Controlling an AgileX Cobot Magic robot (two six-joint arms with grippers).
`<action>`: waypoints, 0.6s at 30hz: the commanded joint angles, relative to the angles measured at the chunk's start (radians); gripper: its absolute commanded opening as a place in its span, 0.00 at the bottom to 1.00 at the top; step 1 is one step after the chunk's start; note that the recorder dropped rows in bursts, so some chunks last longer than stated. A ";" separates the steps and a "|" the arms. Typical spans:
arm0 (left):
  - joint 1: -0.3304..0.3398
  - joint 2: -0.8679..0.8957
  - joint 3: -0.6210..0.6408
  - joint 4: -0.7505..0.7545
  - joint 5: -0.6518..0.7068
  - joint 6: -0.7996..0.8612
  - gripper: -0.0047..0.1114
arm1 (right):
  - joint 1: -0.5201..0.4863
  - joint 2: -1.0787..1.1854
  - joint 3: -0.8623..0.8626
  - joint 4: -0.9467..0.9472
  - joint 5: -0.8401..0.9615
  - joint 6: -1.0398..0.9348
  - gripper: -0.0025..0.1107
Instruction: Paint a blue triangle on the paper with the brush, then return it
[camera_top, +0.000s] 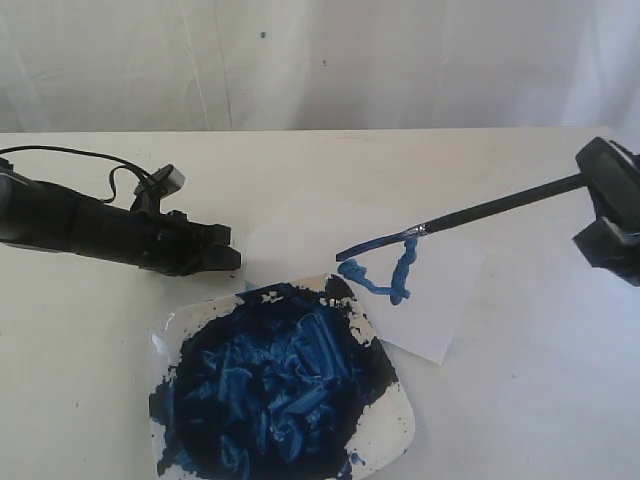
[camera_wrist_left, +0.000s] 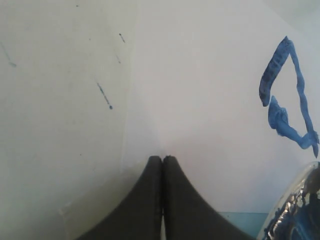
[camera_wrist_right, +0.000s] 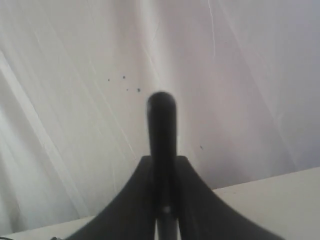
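**Operator:** Where is the brush (camera_top: 480, 213)?

**Guide:** Your right fingers (camera_wrist_right: 125, 210) clamp its black handle, off the paper (camera_top: 300, 235). Its bristles are up off the paper, clear of the blue triangle (camera_top: 385, 270). Your left fingers (camera_wrist_left: 145, 200), pressed together and empty, sit at the paper's opposite edge.

**Operator:** How do I finish?

**Guide:** Probably drag lightly to close the corner gap, then lift straight up. The paint plate (camera_top: 397, 428) crowds the paper's near edge. Bare table (camera_top: 520, 400) lies beyond.
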 joint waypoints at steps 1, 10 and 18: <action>-0.006 0.040 0.018 0.018 -0.033 -0.026 0.04 | -0.002 -0.089 -0.001 -0.006 -0.022 0.078 0.02; -0.006 0.040 0.018 0.018 -0.033 -0.026 0.04 | -0.002 -0.300 -0.001 -0.006 0.193 0.174 0.02; -0.006 0.040 0.018 0.018 -0.033 -0.026 0.04 | -0.002 -0.414 -0.001 -0.041 0.349 0.359 0.02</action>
